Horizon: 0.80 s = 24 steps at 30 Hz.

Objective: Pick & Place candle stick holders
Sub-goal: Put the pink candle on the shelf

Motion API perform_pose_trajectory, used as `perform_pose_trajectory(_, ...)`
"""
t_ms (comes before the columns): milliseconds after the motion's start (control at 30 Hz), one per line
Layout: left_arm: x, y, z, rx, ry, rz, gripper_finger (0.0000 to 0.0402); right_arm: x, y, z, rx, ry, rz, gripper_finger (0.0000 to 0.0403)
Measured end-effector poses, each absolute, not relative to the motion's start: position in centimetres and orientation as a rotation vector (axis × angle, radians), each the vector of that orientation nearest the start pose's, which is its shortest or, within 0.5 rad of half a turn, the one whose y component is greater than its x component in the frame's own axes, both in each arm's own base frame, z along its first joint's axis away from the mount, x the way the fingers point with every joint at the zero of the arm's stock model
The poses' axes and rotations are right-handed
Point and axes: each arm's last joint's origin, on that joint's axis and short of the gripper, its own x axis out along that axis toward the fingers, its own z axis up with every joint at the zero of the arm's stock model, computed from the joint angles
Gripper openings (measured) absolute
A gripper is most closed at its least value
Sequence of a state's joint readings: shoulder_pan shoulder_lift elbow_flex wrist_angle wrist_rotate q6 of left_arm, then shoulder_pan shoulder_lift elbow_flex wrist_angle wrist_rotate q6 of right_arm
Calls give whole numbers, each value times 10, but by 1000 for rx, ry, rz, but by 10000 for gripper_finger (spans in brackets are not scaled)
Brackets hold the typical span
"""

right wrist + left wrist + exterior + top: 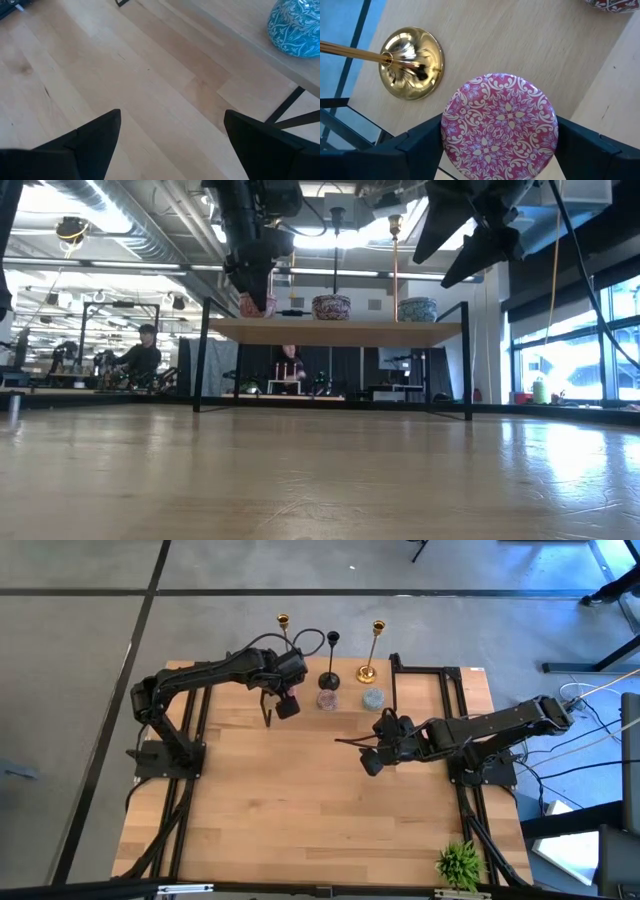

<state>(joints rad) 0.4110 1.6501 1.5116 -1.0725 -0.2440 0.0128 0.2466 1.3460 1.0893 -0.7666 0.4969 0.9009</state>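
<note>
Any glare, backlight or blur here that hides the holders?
Low view: bright windows and ceiling lights behind, so the shelf and arms read as dark shapes. Left wrist view: sharp, with bright reflections on the gold base; pink holder clear. Right wrist view: blue holder cropped at the edge.

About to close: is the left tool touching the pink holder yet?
Cannot tell. In the left wrist view the left tool straddles the pink holder, its edges meeting both fingers without a plain gap or contact.
</note>
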Motion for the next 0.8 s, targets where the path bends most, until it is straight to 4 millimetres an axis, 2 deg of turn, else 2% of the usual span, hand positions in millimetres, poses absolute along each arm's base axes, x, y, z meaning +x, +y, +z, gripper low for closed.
perform_pose_trajectory(267,296,136,303,-82,1230,545,331,258,48,277,459,762,-633,358)
perform_pose_trajectory(633,296,136,303,-67,1233,536,391,258,48,277,456,763,-631,358)
perform_pose_trajectory(800,296,137,303,-57,1236,552,398,258,48,277,456,765,-631,358)
